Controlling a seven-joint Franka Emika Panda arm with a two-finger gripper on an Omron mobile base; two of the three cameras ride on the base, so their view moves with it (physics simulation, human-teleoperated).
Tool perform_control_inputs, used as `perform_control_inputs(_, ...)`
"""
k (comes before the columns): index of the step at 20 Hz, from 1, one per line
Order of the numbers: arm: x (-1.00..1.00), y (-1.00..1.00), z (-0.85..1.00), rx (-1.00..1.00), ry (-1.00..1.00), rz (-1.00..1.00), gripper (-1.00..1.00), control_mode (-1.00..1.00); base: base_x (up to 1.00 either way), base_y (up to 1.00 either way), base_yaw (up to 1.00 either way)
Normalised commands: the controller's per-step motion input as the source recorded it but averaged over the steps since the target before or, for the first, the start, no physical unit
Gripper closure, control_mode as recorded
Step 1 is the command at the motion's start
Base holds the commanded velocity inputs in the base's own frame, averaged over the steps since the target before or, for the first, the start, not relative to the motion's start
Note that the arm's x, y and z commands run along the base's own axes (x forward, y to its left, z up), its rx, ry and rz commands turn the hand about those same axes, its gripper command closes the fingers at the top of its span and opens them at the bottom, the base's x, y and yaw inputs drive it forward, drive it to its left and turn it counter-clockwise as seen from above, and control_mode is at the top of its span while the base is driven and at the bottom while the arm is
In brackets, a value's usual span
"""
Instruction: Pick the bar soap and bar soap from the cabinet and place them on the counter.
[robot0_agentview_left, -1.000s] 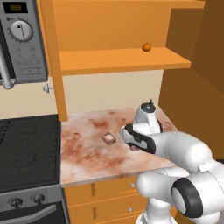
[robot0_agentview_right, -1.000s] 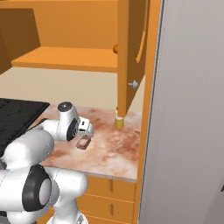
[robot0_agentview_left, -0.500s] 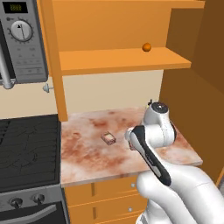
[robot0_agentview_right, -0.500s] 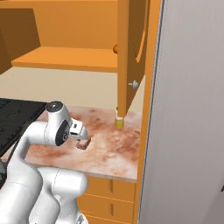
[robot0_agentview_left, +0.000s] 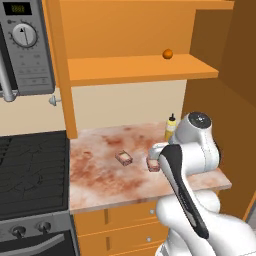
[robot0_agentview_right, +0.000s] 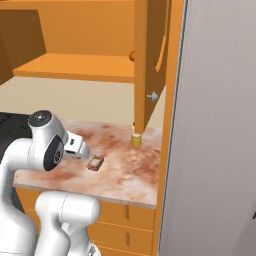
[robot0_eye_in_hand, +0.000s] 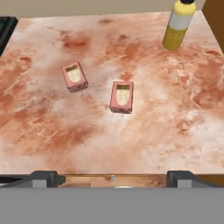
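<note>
Already both small pinkish-tan rectangular soap bars (robot0_eye_in_hand: 75, 77) (robot0_eye_in_hand: 121, 96) lie near each other on the mottled reddish-brown stone surface (robot0_eye_in_hand: 175, 131). With its jaws wide and empty, the gripper (robot0_eye_in_hand: 113, 177) could nudge the nearer bar if it dips while withdrawing.

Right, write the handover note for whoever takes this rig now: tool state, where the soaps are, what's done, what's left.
Tool: open, holding nothing, pulled back above the counter's front edge.
Two pinkish-tan rectangular bar soaps: one and the other both lie flat on the mottled reddish-brown stone-look counter, apart from each other.
Orange wooden wall cabinet: its shelf carries a small orange ball.
Yellow bottle with dark cap stands at the counter's back.
Done: both soaps placed.
Left: nothing apparent; park the arm.
</note>
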Motion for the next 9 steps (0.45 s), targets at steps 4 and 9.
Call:
perform_control_inputs(4, -0.4, 0.06, 0.86, 0.0, -0.01, 0.0, -1.0, -1.0, 0.0, 0.0, 0.0)
perform_control_inputs(9, -0.31, 0.1, 0.73, 0.0, 0.0, 0.0, -1.0, -1.0, 0.0, 0.0, 0.0)
